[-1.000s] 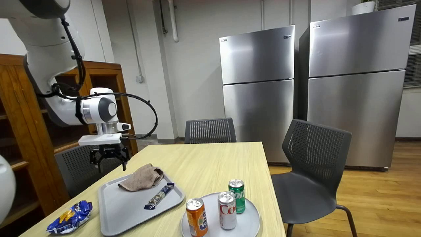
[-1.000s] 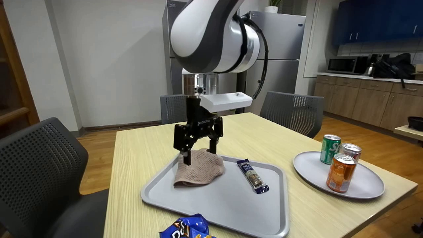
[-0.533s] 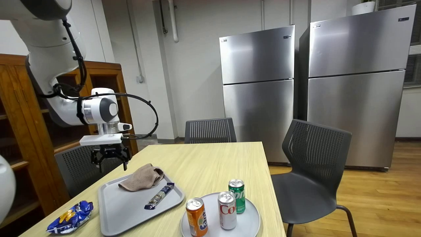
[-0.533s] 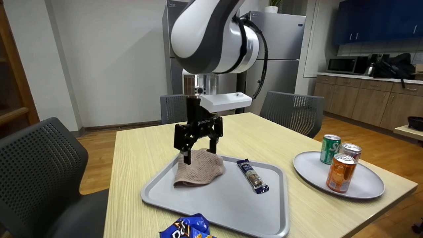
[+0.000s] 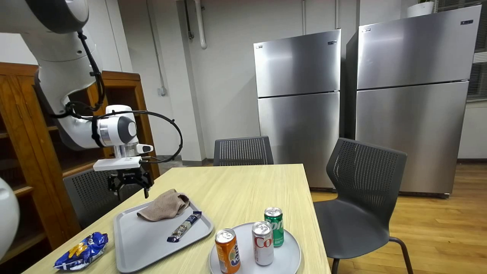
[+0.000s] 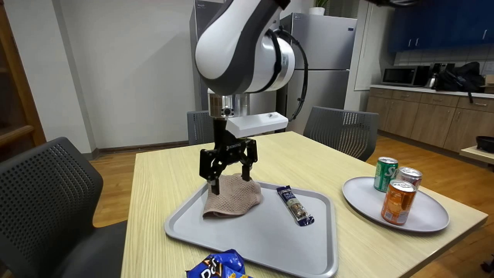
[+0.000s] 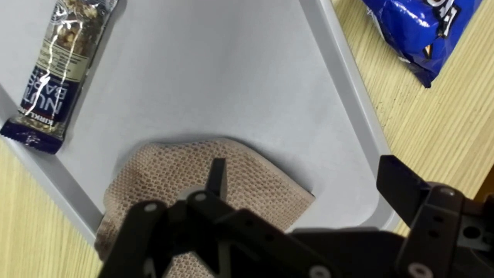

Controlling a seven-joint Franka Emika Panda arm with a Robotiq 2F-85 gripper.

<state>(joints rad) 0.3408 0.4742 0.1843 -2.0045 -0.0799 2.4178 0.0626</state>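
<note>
My black gripper [image 6: 230, 184] is open and empty, and points down above the grey tray [image 6: 251, 235]. A light brown textured cloth [image 6: 235, 200] lies crumpled on the tray; it also shows in the wrist view [image 7: 173, 170]. In the wrist view my gripper [image 7: 303, 170] has one finger over the cloth and the other over the tray's rim near a corner. The fingers look apart from the cloth. A nut bar [image 7: 58, 73] in a dark blue and clear wrapper lies on the tray. A blue chip bag [image 5: 81, 253] lies on the table beside the tray.
A round grey plate [image 6: 359, 197] holds an orange can [image 5: 227, 253], a silver can [image 5: 263, 243] and a green can [image 5: 279, 228]. Dark chairs [image 5: 361, 190] stand around the wooden table [image 5: 243, 190]. Two steel refrigerators [image 5: 298, 114] and a wooden cabinet [image 5: 23, 152] stand behind.
My gripper has come down slightly and shifted a little, rightward in one exterior view and leftward in the other. It stays open. The cloth, tray, bar, bag and cans have not moved.
</note>
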